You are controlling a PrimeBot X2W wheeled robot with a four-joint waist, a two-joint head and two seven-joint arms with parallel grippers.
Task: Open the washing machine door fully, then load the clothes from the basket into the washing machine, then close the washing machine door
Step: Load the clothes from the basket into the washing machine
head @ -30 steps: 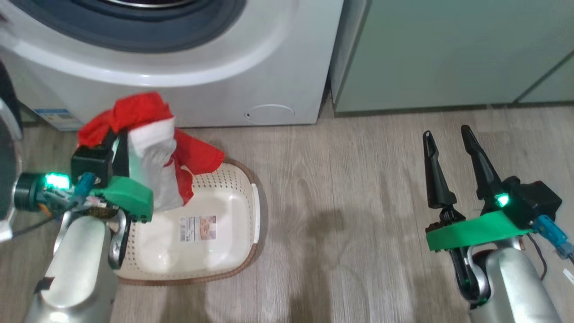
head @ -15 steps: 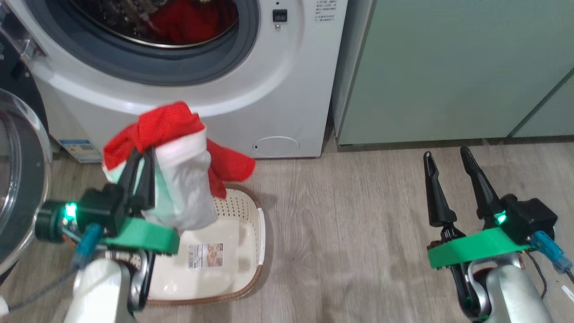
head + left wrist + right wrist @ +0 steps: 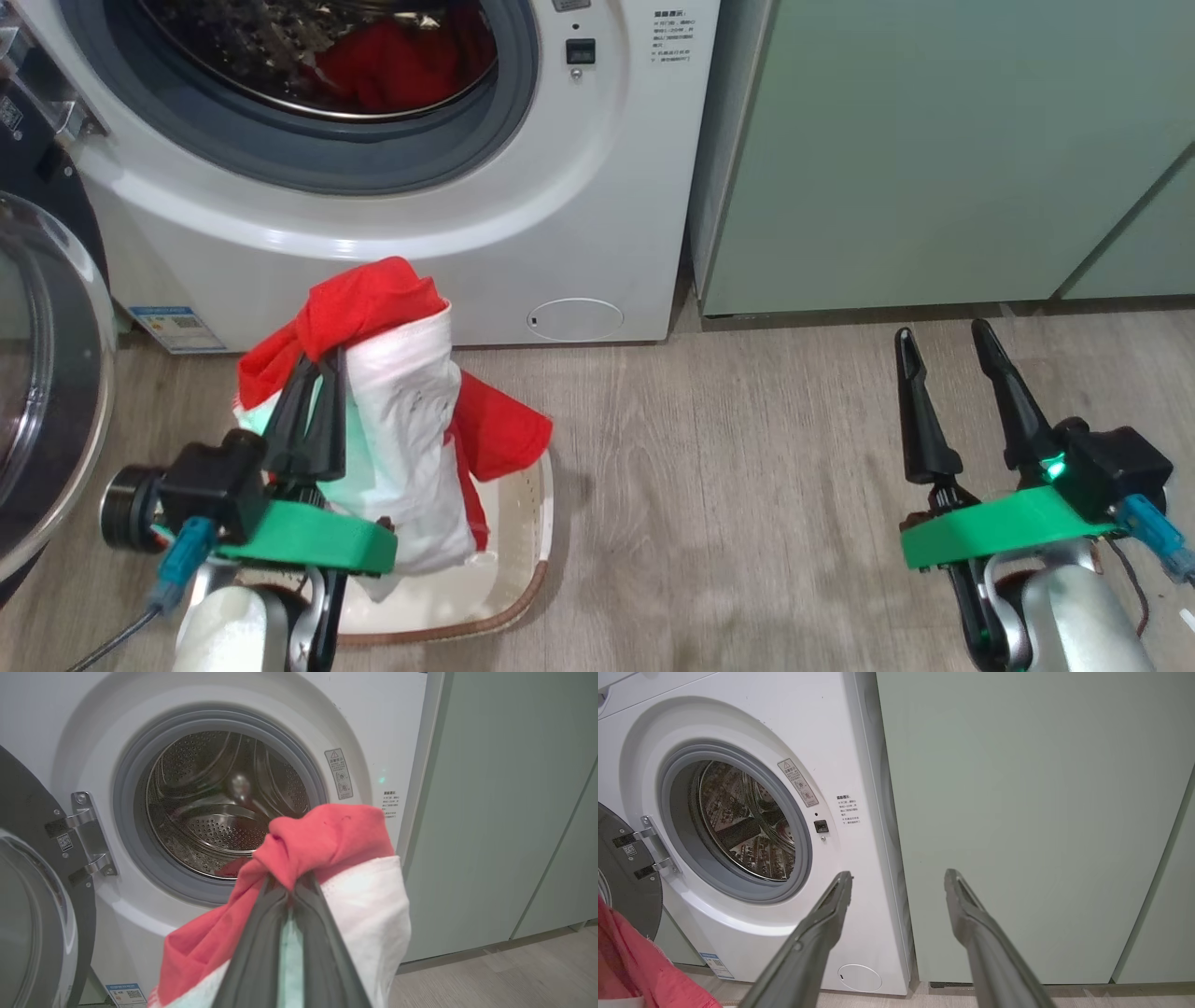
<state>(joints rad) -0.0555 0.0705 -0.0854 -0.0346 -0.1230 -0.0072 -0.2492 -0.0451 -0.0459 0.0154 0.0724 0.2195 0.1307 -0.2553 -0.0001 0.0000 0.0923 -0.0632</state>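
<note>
The left fingers (image 3: 329,425) are pressed together, clamped on the clothes (image 3: 373,299). In the left wrist view the two dark left fingers (image 3: 257,952) rise from the bottom edge and meet at their tips, and a bunched red fold of the clothes (image 3: 327,835) sits right over those tips. The white band hangs down the right side of the fingers and more red trails to the lower left. In the head view, at lower left, the cloth drapes over and beside the fingers, hanging above the basket (image 3: 504,551), which sits on the floor (image 3: 747,467) below it. Above, across the upper left of the frame, stands the washing machine (image 3: 523,224) with its drum (image 3: 280,56) exposed and a patch of red inside. The washing machine door (image 3: 56,373) stands swung open at the far left edge. At lower right the right fingers (image 3: 920,411) are spread apart and hold nothing, pointing up the frame toward the pale green cabinets (image 3: 934,140)
</note>
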